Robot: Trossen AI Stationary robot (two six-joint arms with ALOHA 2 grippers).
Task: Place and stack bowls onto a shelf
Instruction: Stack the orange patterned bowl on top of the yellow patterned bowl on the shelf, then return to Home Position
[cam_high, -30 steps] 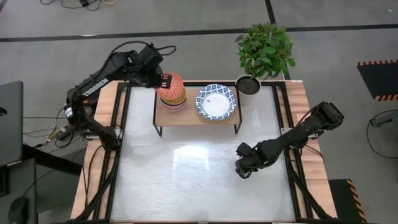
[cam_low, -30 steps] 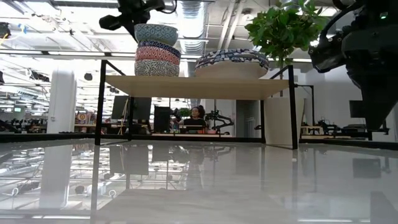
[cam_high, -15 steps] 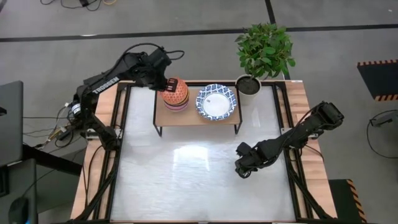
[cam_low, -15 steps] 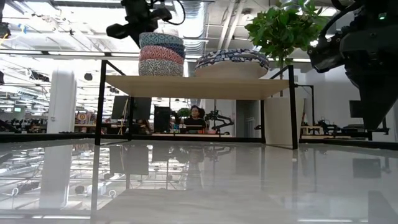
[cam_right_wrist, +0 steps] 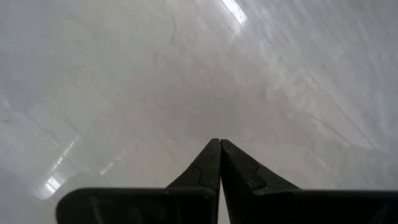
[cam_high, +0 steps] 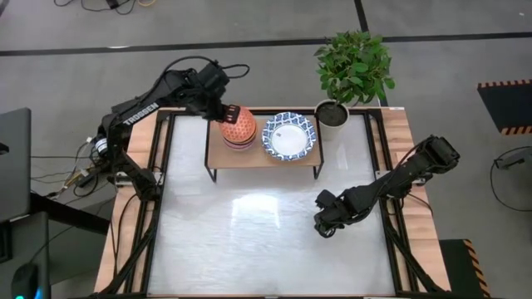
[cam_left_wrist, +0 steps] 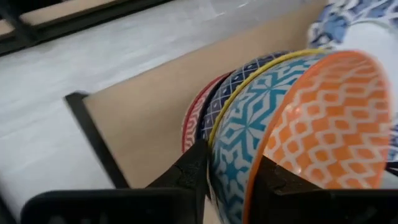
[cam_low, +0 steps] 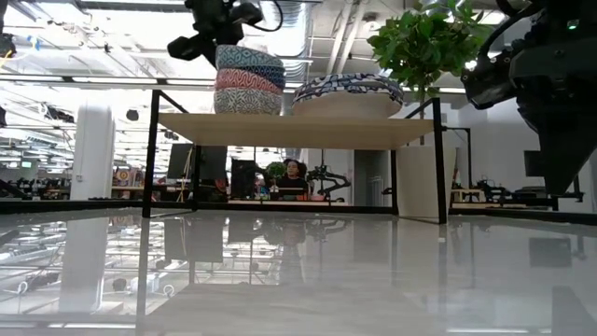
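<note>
A stack of small patterned bowls point(cam_high: 238, 129) stands on the left part of the light-wood shelf point(cam_high: 249, 157). The top bowl is teal-blue outside and orange inside, and the stack also shows in the low view point(cam_low: 249, 80). A stack of wide blue-and-white bowls point(cam_high: 290, 136) sits right of it on the shelf. My left gripper point(cam_high: 226, 111) is at the small stack's far-left rim, opening on the top bowl. My right gripper point(cam_high: 323, 225) is shut and empty above the table's right half. My left gripper is letting go of the top small bowl's wall at its rim point(cam_left_wrist: 239, 155). One finger point(cam_left_wrist: 280, 182) is inside on the orange face and one point(cam_left_wrist: 190, 172) is outside on the teal pattern. The fingers slant down from the table's far left. The bowl sits nested in the stack.
A potted green plant point(cam_high: 354, 65) in a whitish pot point(cam_high: 332, 114) stands at the shelf's far right end. The black table frame point(cam_high: 163, 174) runs along both sides. The glossy white tabletop point(cam_high: 266, 232) lies in front of the shelf. A person sits far behind point(cam_low: 296, 174).
My left gripper has moved down and toward the table's right edge. The top small bowl, held just above the others, has come down into the stack. The whole stack has slid along the shelf toward the wide bowls.
</note>
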